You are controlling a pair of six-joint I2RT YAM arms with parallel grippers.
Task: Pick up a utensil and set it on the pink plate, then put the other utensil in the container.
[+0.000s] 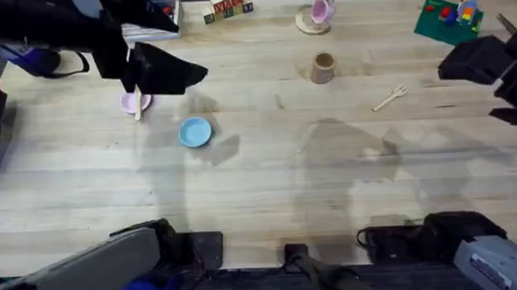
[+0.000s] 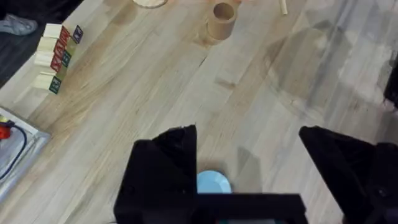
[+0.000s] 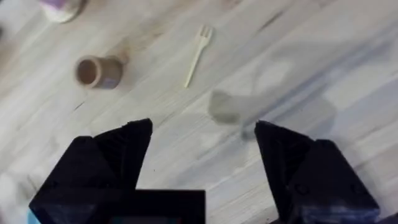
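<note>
Spoon (image 1: 137, 107) already on pink plate (image 1: 131, 102) far left; fork (image 1: 389, 98) still on table, needs container (image 1: 322, 68). Both grippers, left (image 2: 249, 168) & right (image 3: 202, 162), wide open, empty.

A light blue round plate (image 1: 195, 131) lies on the wooden table (image 1: 269, 188). Taking that plate as the landmark: a pink mug (image 1: 322, 10) on its round coaster (image 1: 309, 23) stands far beyond it to the right, and a row of lettered wooden blocks (image 1: 227, 6) (stacked two high in the left wrist view) sits at the far edge. Farther right still, a green base with toy bricks (image 1: 452, 14) occupies the far corner.
</note>
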